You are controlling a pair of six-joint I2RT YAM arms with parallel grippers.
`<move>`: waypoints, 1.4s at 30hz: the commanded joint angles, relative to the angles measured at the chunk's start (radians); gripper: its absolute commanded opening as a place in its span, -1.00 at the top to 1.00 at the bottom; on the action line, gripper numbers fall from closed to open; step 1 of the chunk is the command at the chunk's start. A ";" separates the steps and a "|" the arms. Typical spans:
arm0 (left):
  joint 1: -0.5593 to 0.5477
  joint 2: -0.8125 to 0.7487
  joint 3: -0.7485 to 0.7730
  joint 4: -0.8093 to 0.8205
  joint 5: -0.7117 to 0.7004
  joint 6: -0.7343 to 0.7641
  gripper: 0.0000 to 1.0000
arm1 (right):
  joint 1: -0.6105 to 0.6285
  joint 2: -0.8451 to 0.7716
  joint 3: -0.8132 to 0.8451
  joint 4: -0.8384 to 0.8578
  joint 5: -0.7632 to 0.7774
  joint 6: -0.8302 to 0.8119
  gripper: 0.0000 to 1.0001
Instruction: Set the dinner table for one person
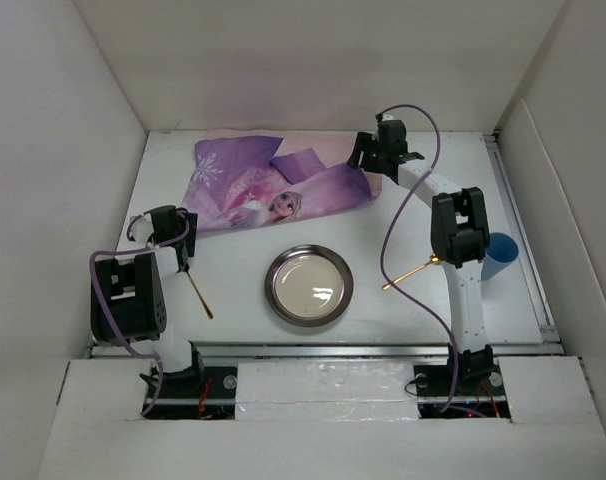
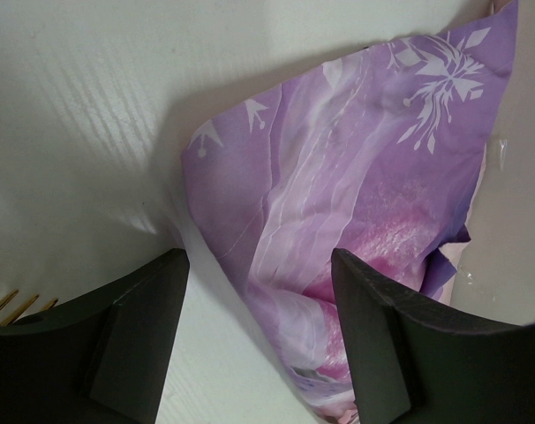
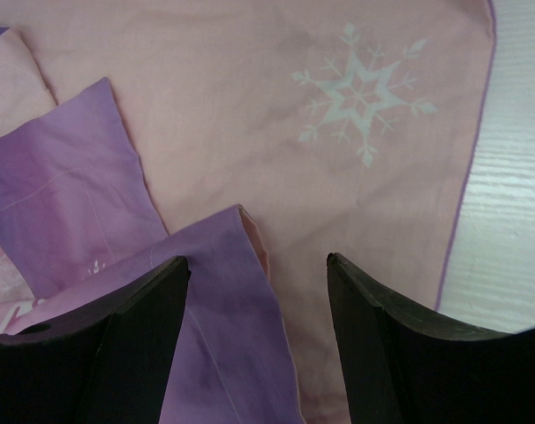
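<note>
Purple-and-pink cloth mat (image 1: pixel 273 185) with white snowflakes — silver plate (image 1: pixel 271 283), blue cup (image 1: pixel 501 258), plain white dinner table (image 1: pixel 233 300).

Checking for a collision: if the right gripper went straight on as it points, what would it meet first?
Probably the purple-pink cloth mat, seen between the open jaws of the right gripper; depth unclear.

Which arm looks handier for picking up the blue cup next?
Probably the right: the blue plastic cup stands close beside the right arm, while the left arm sits across the round metal plate.
</note>
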 commanded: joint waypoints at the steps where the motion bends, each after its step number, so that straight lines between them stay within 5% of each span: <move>1: 0.006 0.036 0.038 -0.009 0.004 -0.004 -0.25 | 0.011 0.030 0.105 -0.026 -0.049 -0.014 -0.39; 9: 0.006 0.059 0.109 -0.048 -0.055 0.046 0.34 | 0.002 0.115 0.211 -0.047 -0.146 0.018 -0.27; 11: 0.006 0.071 0.128 -0.040 -0.055 0.048 0.47 | 0.002 0.115 0.190 0.000 -0.197 0.027 -0.04; 12: 0.006 0.076 0.139 -0.040 -0.046 0.065 0.76 | -0.009 0.110 0.182 0.017 -0.218 0.038 0.08; 14: 0.006 0.076 0.156 -0.041 -0.039 0.083 0.96 | -0.009 0.078 0.130 0.110 -0.276 0.052 0.61; 16: 0.006 0.053 0.173 -0.044 -0.043 0.117 1.00 | -0.020 0.037 0.091 0.152 -0.282 0.053 1.00; 17: 0.006 0.044 0.178 -0.051 -0.045 0.129 1.00 | -0.020 0.006 0.061 0.190 -0.272 0.047 1.00; 28: -0.028 -0.177 0.101 -0.049 -0.063 0.174 1.00 | -0.061 -0.679 -0.906 0.485 -0.236 0.088 1.00; 31: -0.028 -0.212 0.064 -0.051 -0.045 0.174 1.00 | -0.061 -0.767 -1.034 0.462 -0.170 0.112 1.00; 32: -0.028 -0.235 0.025 -0.052 -0.030 0.165 1.00 | -0.061 -0.895 -1.181 0.457 -0.090 0.113 0.94; 35: -0.028 -0.264 0.001 -0.048 -0.009 0.155 0.98 | -0.061 -0.968 -1.234 0.418 -0.023 0.121 0.63; 36: -0.028 -0.274 -0.019 -0.043 0.006 0.155 0.92 | -0.061 -1.037 -1.266 0.392 -0.006 0.121 0.48; 37: -0.028 -0.295 -0.032 -0.029 0.013 0.157 0.86 | -0.051 -1.068 -1.275 0.364 0.009 0.118 0.12; 42: -0.028 -0.363 -0.082 -0.035 0.001 0.169 0.41 | 0.017 -1.217 -1.328 0.257 0.037 0.138 -0.37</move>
